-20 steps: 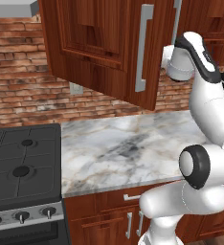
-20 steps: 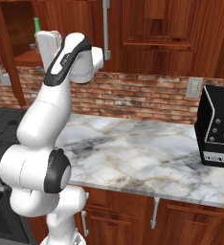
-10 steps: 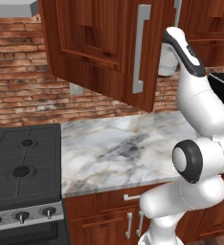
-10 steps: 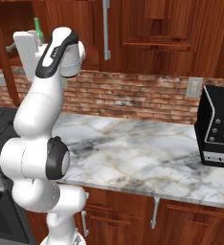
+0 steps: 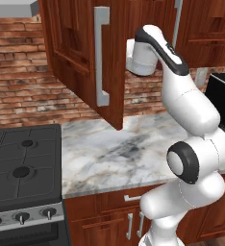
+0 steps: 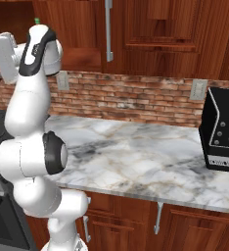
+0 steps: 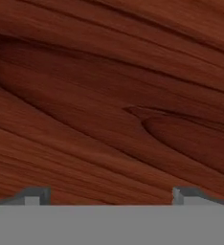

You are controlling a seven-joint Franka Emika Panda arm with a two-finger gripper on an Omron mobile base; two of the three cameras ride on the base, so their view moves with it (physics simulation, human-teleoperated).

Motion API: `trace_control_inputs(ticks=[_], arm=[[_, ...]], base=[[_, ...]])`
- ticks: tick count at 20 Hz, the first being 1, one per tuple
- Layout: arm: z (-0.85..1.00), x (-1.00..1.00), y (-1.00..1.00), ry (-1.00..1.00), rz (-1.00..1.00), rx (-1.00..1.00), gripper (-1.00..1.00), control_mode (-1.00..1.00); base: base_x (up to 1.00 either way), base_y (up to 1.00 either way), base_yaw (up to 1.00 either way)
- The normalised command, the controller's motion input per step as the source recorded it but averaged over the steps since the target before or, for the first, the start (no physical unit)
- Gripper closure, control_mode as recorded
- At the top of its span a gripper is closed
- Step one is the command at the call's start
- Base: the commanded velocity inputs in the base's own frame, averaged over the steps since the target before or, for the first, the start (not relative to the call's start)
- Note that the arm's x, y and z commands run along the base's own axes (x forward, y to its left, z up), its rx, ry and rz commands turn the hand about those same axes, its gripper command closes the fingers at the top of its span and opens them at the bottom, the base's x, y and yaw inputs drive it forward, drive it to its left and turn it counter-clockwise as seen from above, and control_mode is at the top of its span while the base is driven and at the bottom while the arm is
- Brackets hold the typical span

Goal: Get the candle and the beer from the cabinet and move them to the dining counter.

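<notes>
My gripper (image 7: pixel 111 196) is open, its two tips wide apart and close against reddish-brown wood grain with nothing between them. The arm reaches up to the cabinet (image 5: pixel 76 43), and its wrist (image 5: pixel 141 57) sits just behind the open door, which hides the fingers. The door's long silver handle (image 5: pixel 101 55) faces the camera. In the right base view the hand's white body (image 6: pixel 4 54) is at the far left, by the open cabinet. The beer's green top (image 6: pixel 36 20) peeks over the arm. The candle is hidden. The dining counter is out of view.
Below the cabinet lies a marble worktop (image 5: pixel 109 153) backed with red brick. A black stove (image 5: pixel 18 168) stands to its left and a black appliance (image 6: pixel 224 132) at its right end. Closed cabinet doors (image 6: pixel 160 29) hang to the right.
The hand has swung left, up against the cabinet. The open door has swung wider to the left. The jaws have stayed open.
</notes>
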Motion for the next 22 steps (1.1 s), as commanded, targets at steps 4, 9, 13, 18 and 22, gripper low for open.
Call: trace_control_inputs(ticks=[4,9,13,18,22], arm=[[-0.07,-0.02,0.71,-0.05,0.08,0.01,-1.0,-1.0],[-0.01,0.05,0.63,-0.1,0.02,0.0,-1.0,-1.0],[-0.02,0.08,0.53,-0.2,0.0,0.0,-1.0,-1.0],[-0.11,0.12,0.32,-0.27,0.0,0.0,-1.0,-1.0],[-0.08,0.06,-0.01,-0.32,-0.01,-0.07,-1.0,-1.0]], base=[[0.0,0.0,0.0],[0.0,0.0,0.0],[0.0,0.0,0.0],[0.0,0.0,0.0],[0.0,0.0,0.0]])
